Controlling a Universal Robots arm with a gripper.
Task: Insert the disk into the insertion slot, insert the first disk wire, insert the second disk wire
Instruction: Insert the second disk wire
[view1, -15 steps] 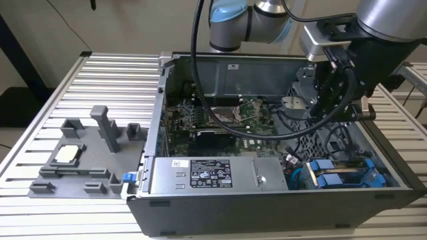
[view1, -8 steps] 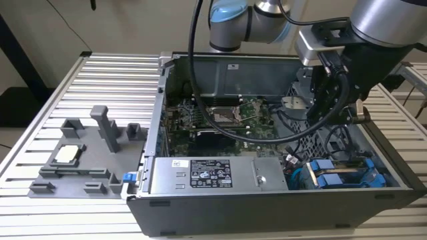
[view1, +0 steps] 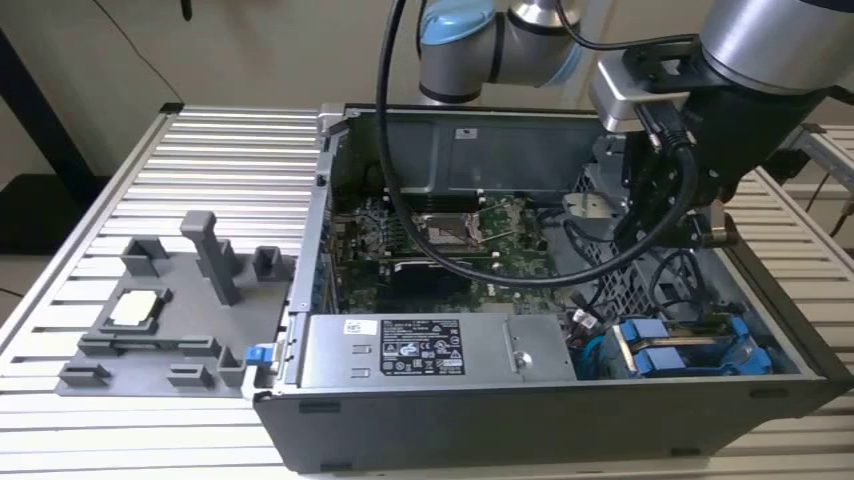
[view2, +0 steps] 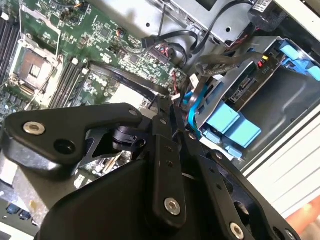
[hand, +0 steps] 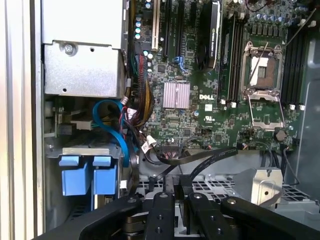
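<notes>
The disk (view1: 694, 352) lies in the insertion slot (view1: 603, 272), a dark perforated bay at the case's front corner on the exterior view's right. Its bright blue frame and pale blue tabs (hand: 82, 175) face outward; they appear as the tabs (view2: 232, 125) in the second wrist view. My gripper (view1: 674, 228) hangs inside the case above the bay's perforated wall (hand: 212, 187). Its black fingers (hand: 161, 210) stand close together, shut, with nothing visibly held. A blue wire (hand: 114, 127) and black wires (hand: 210, 157) curl beside the bay, just ahead of the fingertips (view2: 161, 117).
A silver labelled power-supply box (view1: 427, 350) fills the case front beside the bay. The green motherboard (view1: 454, 230) with its open processor socket (hand: 262, 70) lies behind. A grey fixture (view1: 174, 310) stands on the slatted table (view1: 227, 150) at the exterior view's left.
</notes>
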